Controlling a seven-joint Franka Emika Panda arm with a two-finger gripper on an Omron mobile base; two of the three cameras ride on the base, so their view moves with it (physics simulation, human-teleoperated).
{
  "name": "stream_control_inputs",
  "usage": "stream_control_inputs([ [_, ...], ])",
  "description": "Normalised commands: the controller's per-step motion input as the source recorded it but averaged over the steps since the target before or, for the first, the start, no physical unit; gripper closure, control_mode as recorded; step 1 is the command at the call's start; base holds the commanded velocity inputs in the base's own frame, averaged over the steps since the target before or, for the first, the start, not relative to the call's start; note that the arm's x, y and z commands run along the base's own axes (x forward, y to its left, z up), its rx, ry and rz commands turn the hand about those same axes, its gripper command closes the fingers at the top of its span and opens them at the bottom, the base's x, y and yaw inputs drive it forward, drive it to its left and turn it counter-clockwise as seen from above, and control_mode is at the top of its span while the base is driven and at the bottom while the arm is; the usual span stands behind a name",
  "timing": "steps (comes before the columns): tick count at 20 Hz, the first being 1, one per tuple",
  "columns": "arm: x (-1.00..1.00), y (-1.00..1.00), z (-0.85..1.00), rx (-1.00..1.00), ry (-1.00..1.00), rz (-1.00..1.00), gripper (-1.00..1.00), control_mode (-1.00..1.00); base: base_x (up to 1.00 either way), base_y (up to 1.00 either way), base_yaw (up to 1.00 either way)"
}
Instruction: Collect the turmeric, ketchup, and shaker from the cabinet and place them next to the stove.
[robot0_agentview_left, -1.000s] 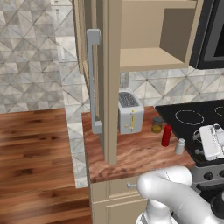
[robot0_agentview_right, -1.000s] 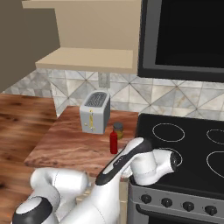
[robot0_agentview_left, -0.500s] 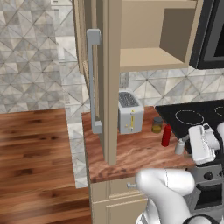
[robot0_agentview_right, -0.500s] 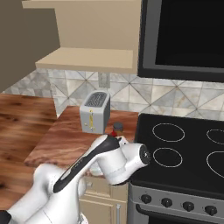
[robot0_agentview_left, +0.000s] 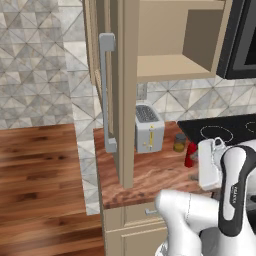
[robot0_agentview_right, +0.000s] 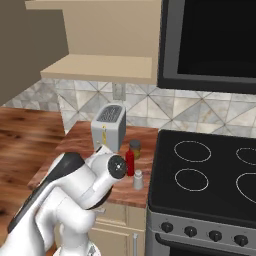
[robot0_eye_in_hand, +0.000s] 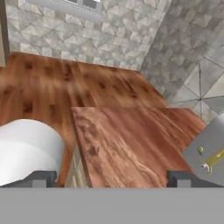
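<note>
Since a second ago the arm has drawn back from over the stove toward the wooden counter, its hand now sitting in front of the bottle and jars; the three items have not shifted.

Left base view: the cabinet (robot0_agentview_left: 165, 55) stands open, its door (robot0_agentview_left: 125, 95) edge-on with the grey bar handle (robot0_agentview_left: 106, 92) facing out, and the visible part of its shelf is bare. On the counter (robot0_agentview_left: 145, 175) the toaster (robot0_agentview_left: 148, 128) sits against the backsplash. Right of it stands the turmeric jar (robot0_agentview_left: 179, 142), with the ketchup bottle (robot0_agentview_left: 190, 154) just beside it, partly hidden by the white hand. The stove (robot0_agentview_left: 225, 131) lies at the right edge.

Right base view: the turmeric (robot0_agentview_right: 134, 148), the ketchup (robot0_agentview_right: 130, 162) and the shaker (robot0_agentview_right: 138, 179) form a short row on the counter, just left of the stove (robot0_agentview_right: 205, 175). The arm's wrist covers part of the ketchup.

Hand view: the gripper (robot0_eye_in_hand: 109, 177) looks down on bare counter wood, fingertips (robot0_eye_in_hand: 183, 178) spread wide apart with nothing between them. A corner of the toaster (robot0_eye_in_hand: 209, 151) shows at the right.
</note>
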Motion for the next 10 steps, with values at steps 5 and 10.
stream_control_inputs([
  [5, -0.04, 0.97, 0.42, -0.14, -0.08, 0.00, -1.00, -1.00, 0.00, 0.00, 0.00],
  [10, 0.00, 0.72, 0.46, -0.10, -0.07, 0.00, -1.00, -1.00, 0.00, 0.00, 0.00],
])
